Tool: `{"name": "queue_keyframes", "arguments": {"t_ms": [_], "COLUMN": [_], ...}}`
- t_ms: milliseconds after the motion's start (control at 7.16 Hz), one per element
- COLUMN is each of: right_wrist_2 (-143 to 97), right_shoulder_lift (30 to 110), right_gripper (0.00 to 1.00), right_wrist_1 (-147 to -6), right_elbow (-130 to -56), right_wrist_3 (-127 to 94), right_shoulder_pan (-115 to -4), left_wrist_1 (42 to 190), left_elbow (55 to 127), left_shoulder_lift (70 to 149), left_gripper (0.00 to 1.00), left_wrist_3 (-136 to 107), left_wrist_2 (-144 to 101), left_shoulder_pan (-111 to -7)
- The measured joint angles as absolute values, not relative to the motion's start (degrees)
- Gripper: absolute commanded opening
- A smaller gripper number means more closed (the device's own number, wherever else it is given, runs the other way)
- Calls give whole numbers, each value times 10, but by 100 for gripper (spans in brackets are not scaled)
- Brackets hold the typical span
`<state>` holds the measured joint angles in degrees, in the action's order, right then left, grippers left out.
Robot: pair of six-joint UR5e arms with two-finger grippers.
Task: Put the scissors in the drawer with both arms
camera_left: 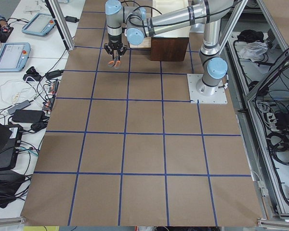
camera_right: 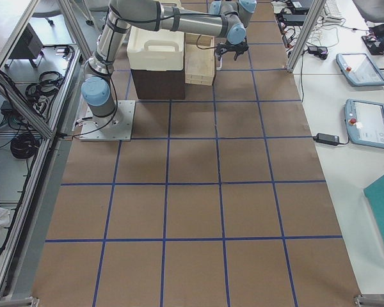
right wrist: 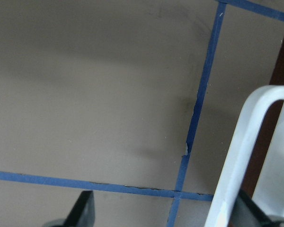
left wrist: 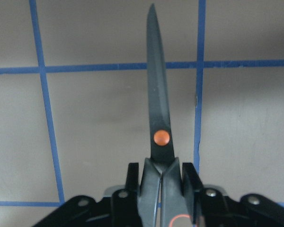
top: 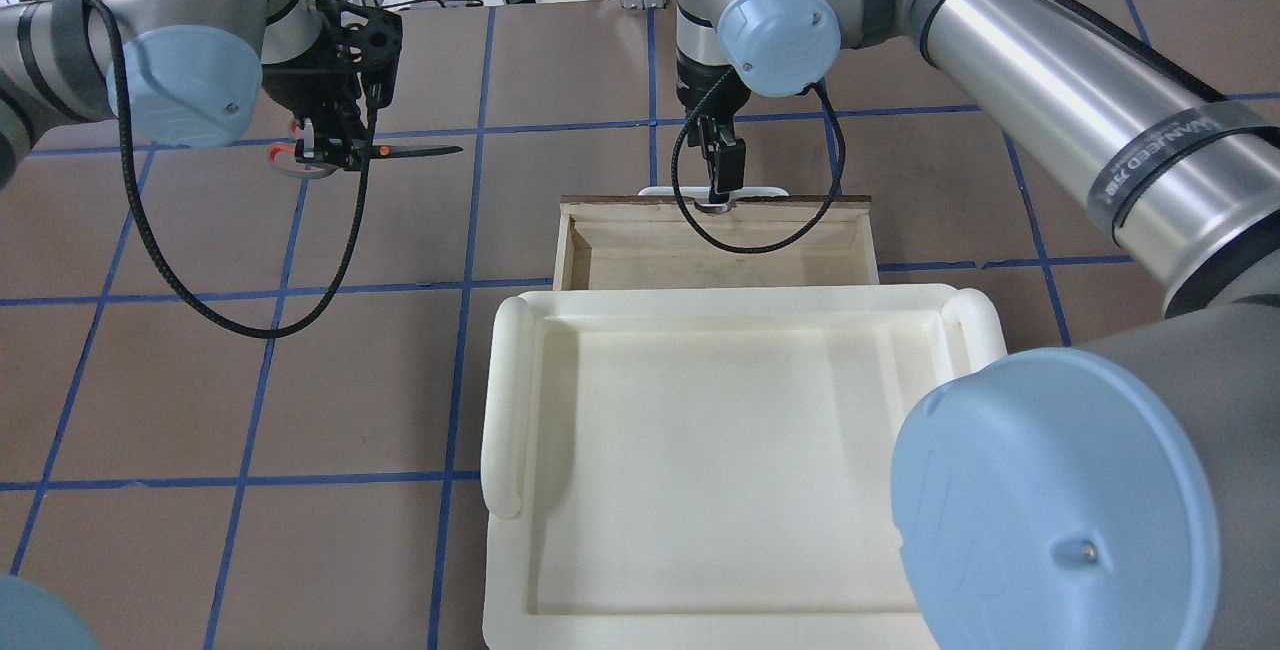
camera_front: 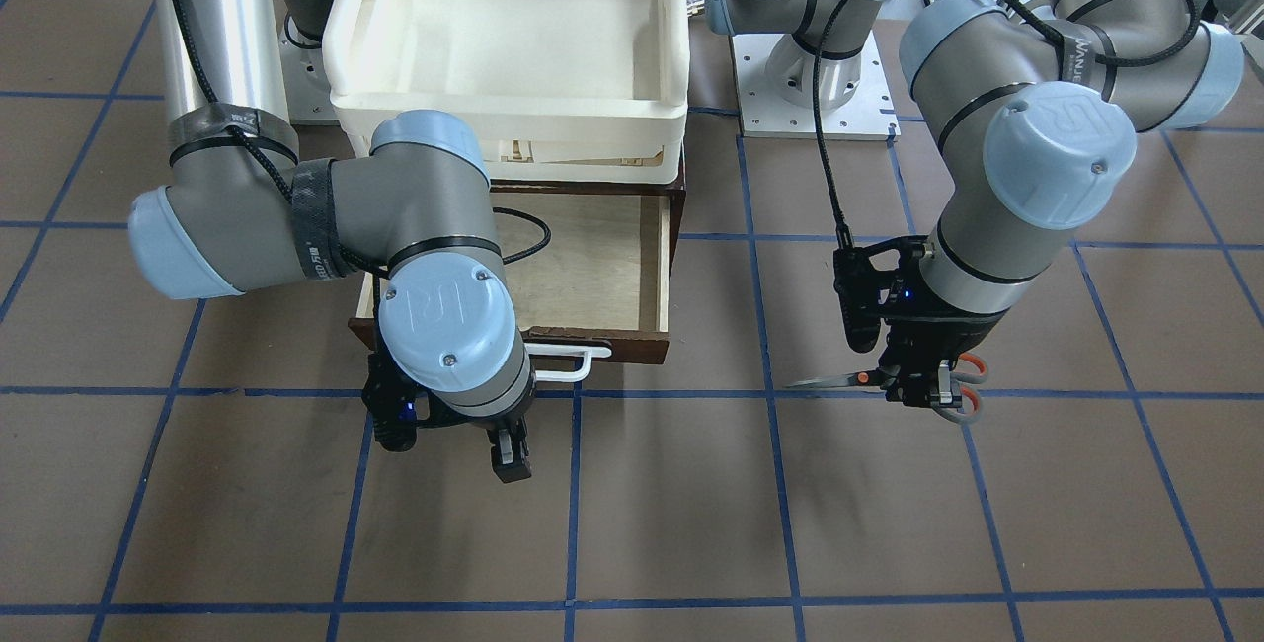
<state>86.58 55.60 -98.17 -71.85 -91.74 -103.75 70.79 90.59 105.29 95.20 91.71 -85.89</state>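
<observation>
My left gripper [camera_front: 933, 390] is shut on the scissors [camera_front: 839, 380] at the handle end and holds them level above the table. Their dark blades point toward the drawer [camera_front: 592, 267]. In the left wrist view the scissors [left wrist: 158, 109] stick out forward from the gripper [left wrist: 162, 184], the orange pivot dot showing. The drawer [top: 720, 255] stands pulled out and its pale plywood inside is bare. My right gripper [top: 718, 192] is open at the drawer's white bar handle [camera_front: 568, 362]. In the right wrist view the handle [right wrist: 246, 156] lies close against one finger of the gripper [right wrist: 166, 213].
A cream-white plastic tray [camera_front: 509, 40] sits on top of the dark cabinet behind the open drawer, and it also shows in the overhead view [top: 740, 430]. The brown tabletop carries a grid of blue tape lines. The right arm's black cable hangs over the drawer.
</observation>
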Motion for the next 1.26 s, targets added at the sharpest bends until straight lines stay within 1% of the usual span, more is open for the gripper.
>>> {"name": "queue_keyframes", "arguments": {"t_ms": [279, 838, 978, 1257], "right_wrist_2": [866, 866, 866, 871], "right_shoulder_lift": [551, 544, 548, 582], "right_gripper": [100, 100, 100, 100], "right_wrist_1": [-982, -982, -979, -953], "right_elbow": [-710, -705, -705, -707], "right_wrist_3": [-915, -903, -902, -901], "right_shoulder_pan": [-1037, -1037, -1036, -1036], "left_wrist_1": [722, 732, 735, 739], "left_elbow": [906, 906, 906, 905], "left_shoulder_lift": [1044, 1043, 1044, 1044], "left_gripper": [0, 0, 0, 0], "left_wrist_3": [953, 959, 956, 950], "left_wrist_2": [867, 855, 856, 857], "left_shoulder_pan": [-859, -858, -858, -858]}}
